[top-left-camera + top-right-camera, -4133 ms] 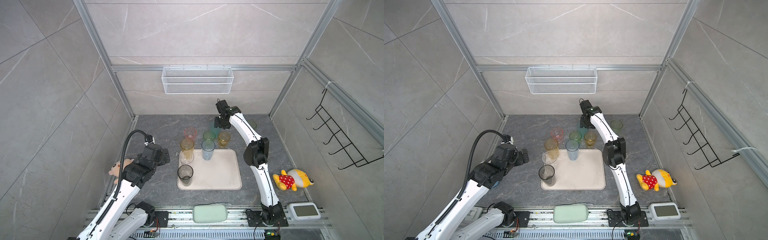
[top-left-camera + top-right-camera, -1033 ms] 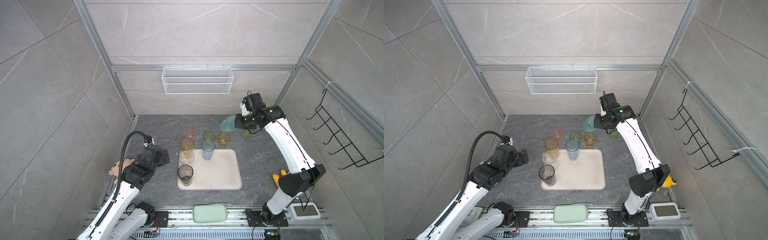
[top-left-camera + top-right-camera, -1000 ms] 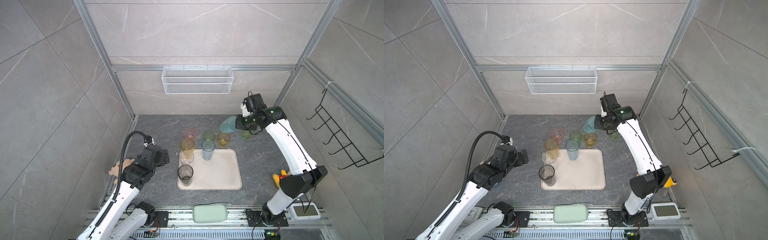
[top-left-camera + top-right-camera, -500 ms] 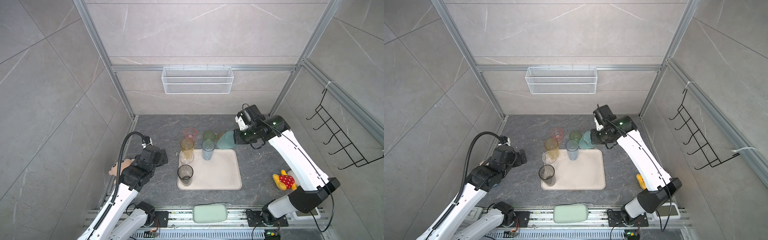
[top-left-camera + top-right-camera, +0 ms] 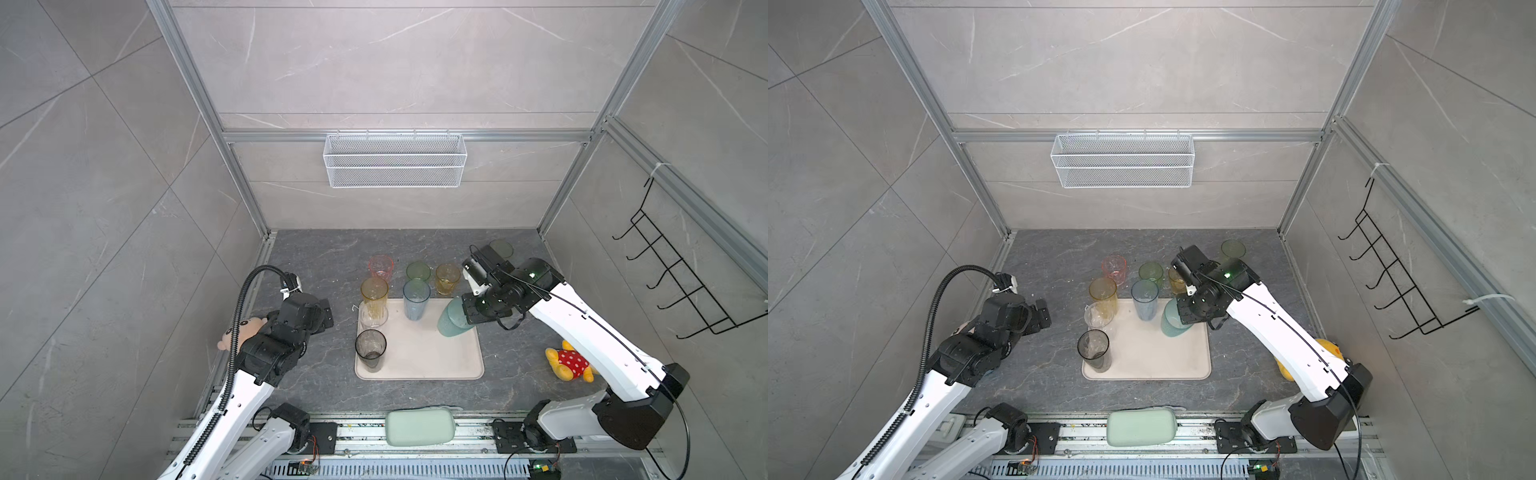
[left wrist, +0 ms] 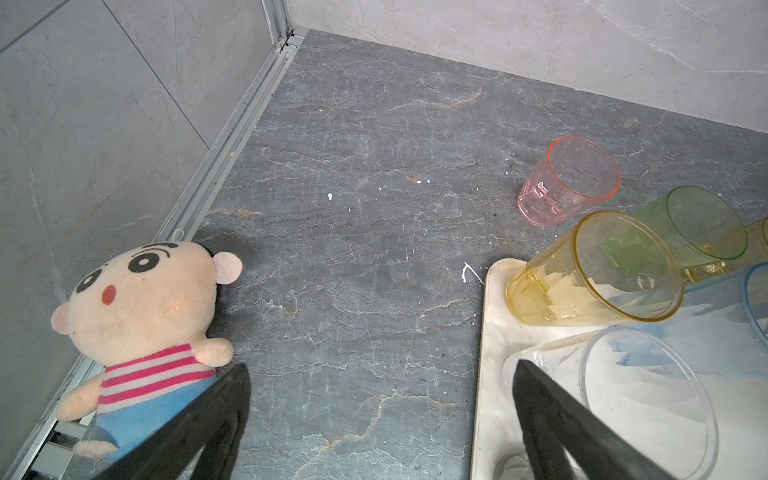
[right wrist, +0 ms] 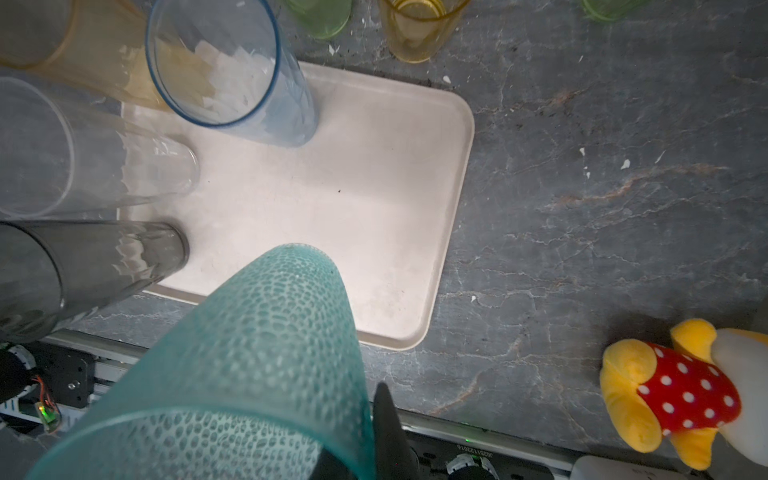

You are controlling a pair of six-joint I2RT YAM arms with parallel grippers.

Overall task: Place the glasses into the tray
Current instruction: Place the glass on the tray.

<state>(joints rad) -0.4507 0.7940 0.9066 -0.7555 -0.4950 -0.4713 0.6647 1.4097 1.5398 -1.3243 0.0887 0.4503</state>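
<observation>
My right gripper [image 5: 467, 312] is shut on the rim of a textured teal glass [image 5: 452, 319], which hangs tilted over the far right corner of the cream tray [image 5: 440, 365]. In the right wrist view the teal glass [image 7: 266, 353] fills the foreground above the tray [image 7: 374, 187]. Smoky grey [image 5: 370, 349], clear [image 5: 371, 318], tall amber [image 5: 374, 293] and pale blue [image 5: 416, 297] glasses stand along the tray's left and far sides. Pink [image 5: 380, 266], green [image 5: 418, 271], short amber [image 5: 447, 278] and a further green glass [image 5: 500, 248] stand on the table behind. My left gripper [image 6: 380, 415] is open over bare table left of the tray.
A striped plush doll [image 5: 237, 332] lies by the left wall, a yellow plush [image 5: 569, 363] right of the tray. A white wire basket [image 5: 395, 166] hangs on the back wall, black hooks [image 5: 673, 286] on the right wall. A pale green pad [image 5: 419, 426] sits on the front rail.
My right arm has carried the teal glass from the back of the table up and forward to the tray's far right corner. The left arm has barely shifted.
</observation>
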